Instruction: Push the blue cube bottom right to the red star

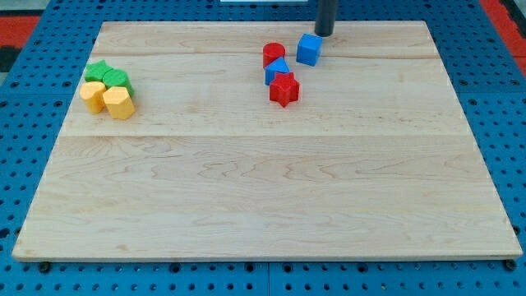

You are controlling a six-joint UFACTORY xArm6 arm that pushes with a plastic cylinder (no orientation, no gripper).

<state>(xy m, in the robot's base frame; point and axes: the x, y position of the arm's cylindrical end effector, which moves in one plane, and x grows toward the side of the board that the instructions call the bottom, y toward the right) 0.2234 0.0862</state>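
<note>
Nearest us the bench (263,222) sits bare. No hand on this rig, only our tip (324,34), just up-right of the blue cube (309,49) near the top edge. That cube sits up-right of the red star (283,90), with a blue wedge (277,71) and red block (274,54) alongside. We'd say the push has barely begun; the spot below-right of the star is unfilled.
</note>
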